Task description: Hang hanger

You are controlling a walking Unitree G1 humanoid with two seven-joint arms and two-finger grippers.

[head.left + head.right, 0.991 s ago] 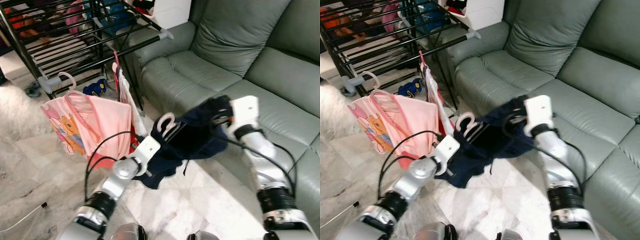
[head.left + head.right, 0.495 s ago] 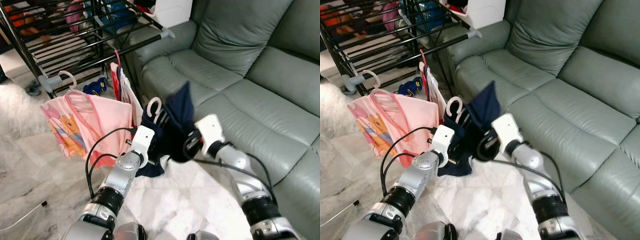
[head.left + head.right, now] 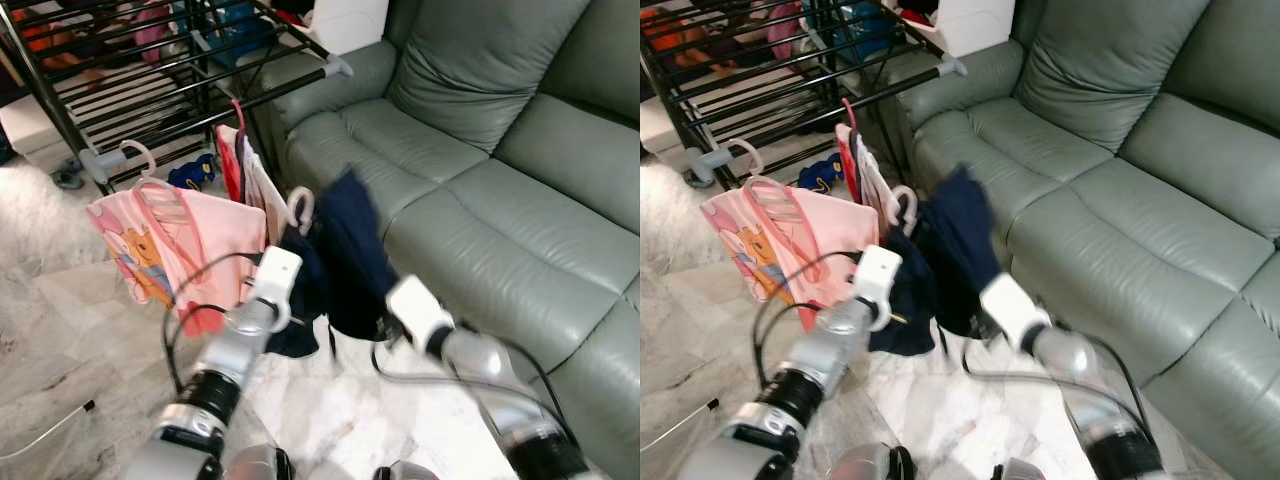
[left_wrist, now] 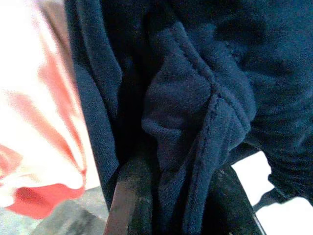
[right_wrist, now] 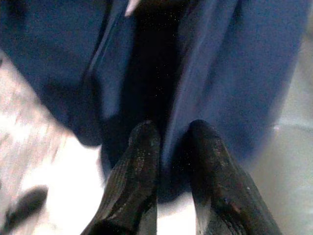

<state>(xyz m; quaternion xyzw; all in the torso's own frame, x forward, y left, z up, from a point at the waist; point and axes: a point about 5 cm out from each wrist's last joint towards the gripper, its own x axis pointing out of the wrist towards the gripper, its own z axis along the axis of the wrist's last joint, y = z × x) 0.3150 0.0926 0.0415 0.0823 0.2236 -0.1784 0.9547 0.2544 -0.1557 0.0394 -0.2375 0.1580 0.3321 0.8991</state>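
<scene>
**Navy garment on hanger held beside the drying rack**

Head view: the white plastic hanger [image 3: 300, 208] carrying a dark navy garment [image 3: 345, 262] hangs beside the black metal drying rack [image 3: 150, 70].

Left wrist: left gripper [image 4: 171, 196] clamps navy cloth.

Right wrist: right gripper [image 5: 171, 147], fingers apart, holds nothing

A home living room; a grey-green leather sofa [image 3: 480, 150] fills the 2 o'clock side; a black clothes-drying rack [image 3: 150, 80] hung with laundry stands at 11 o'clock on marble floor [image 3: 60, 340].
</scene>
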